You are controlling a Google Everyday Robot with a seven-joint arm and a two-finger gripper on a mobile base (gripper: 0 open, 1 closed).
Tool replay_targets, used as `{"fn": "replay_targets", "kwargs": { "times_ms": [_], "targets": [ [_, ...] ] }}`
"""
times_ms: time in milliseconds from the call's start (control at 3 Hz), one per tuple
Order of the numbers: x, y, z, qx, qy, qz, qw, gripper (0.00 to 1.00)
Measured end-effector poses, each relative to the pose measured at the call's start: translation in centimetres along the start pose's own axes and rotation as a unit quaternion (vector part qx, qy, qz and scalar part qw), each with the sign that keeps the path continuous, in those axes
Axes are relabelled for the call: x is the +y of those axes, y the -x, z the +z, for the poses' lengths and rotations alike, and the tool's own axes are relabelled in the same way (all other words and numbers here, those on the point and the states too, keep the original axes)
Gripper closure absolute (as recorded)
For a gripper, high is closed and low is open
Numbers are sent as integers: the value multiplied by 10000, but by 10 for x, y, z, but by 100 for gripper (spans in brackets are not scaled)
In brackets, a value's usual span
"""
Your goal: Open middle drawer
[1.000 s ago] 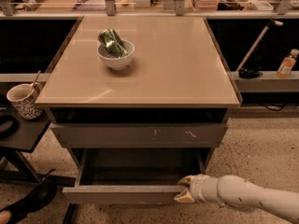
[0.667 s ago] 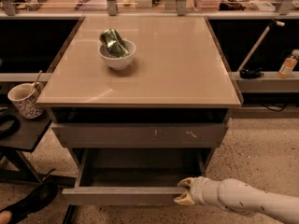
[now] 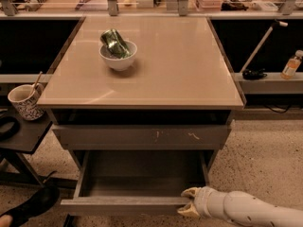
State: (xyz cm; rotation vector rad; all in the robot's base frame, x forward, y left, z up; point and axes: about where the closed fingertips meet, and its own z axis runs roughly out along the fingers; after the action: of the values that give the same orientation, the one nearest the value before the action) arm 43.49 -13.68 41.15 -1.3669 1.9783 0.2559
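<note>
- Low at the right of the cabinet, the gripper (image 3: 188,203) sits against the right end of the middle drawer (image 3: 127,205), its pale fingertips straddling the top edge of the drawer's front panel; it looks clamped on that edge.
- Behind it, the white arm (image 3: 246,211) runs off toward the lower right corner, so the wrist reaches the drawer from the side, not head-on.
- Already pulled well out, the drawer shows its bare grey tray, its front panel standing well forward of the scratched grey front (image 3: 142,137) above it.
- Running left to right, the panel's long axis crosses the slide direction; the drawer body lies to the gripper's left and behind it, and any further opening would run straight toward the camera.
- Because the grip sits at one end of the panel, an off-centre pull may skew the tray on its runners.
- On the tan tabletop (image 3: 189,65), a white bowl (image 3: 118,55) holds a green packet.
- Left of the cabinet, a patterned cup (image 3: 24,101) stands on a dark side shelf.
</note>
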Motion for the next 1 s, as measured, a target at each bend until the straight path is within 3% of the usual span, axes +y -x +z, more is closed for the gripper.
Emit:
{"fn": "replay_targets", "kwargs": {
  "times_ms": [333, 1000],
  "targets": [
    [20, -11, -5, 70, 109, -194, 9997, 100],
    [28, -11, -13, 52, 146, -221, 9996, 100]
  ]
}}
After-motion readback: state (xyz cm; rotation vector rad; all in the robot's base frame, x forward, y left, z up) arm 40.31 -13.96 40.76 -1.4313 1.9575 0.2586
